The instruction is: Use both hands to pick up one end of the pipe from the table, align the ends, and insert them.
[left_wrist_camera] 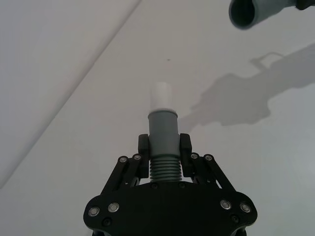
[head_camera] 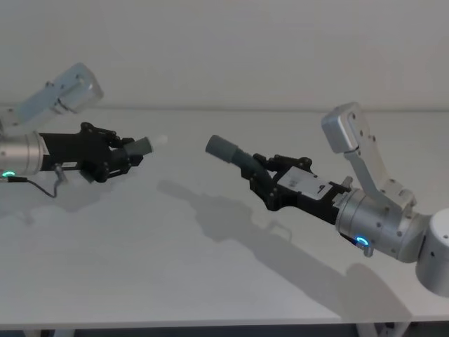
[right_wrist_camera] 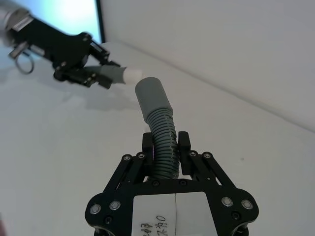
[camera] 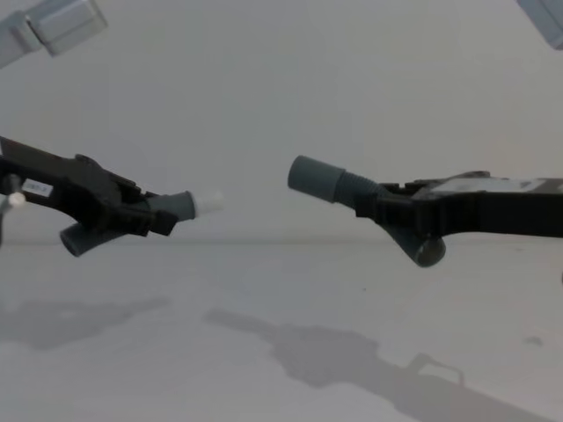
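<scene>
My left gripper is shut on a short grey pipe piece, held above the table at the left; its white tip points toward the right. My right gripper is shut on the ribbed neck of the other pipe piece, and that piece's wide grey collar faces left toward the white tip. A gap separates the two ends, seen in the chest view between the tip and the collar. The collar's open mouth shows in the left wrist view.
Both arms cast shadows on the bare table below them. The table's far edge meets a plain wall behind. A bright screen stands in the background of the right wrist view.
</scene>
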